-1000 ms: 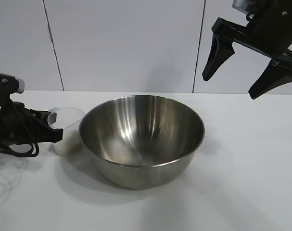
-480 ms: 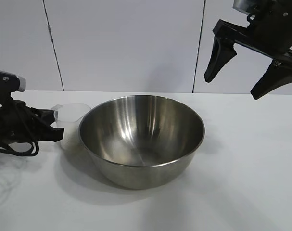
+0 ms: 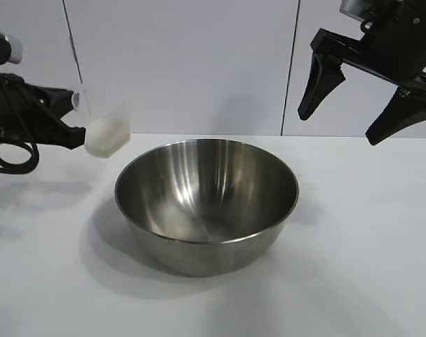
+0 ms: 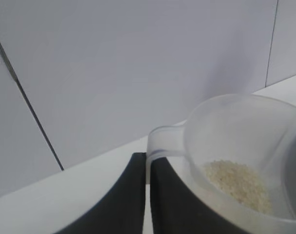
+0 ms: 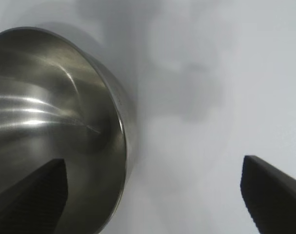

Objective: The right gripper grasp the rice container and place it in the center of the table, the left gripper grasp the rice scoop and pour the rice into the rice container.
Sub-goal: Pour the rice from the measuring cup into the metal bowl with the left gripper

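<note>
Now airborne: left gripper (image 3: pixel 69 119) has lifted the rice scoop (image 3: pixel 104 128) off the table (image 3: pixel 367 232), clamped on its tab, rice (image 4: pixel 238 183) inside, up left of the rice container (image 3: pixel 207 203), which sits mid-table. Right gripper (image 3: pixel 367 84) hangs far right, fingers spread, empty. Pour comes next, I'd judge.

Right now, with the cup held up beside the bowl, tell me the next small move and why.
Probably carry the cup sideways until it is over the bowl, then tip it. The left gripper holds it in the air, off to the bowl's side, with the rice inside; the bowl looks empty. The right gripper hangs open, high and clear.
</note>
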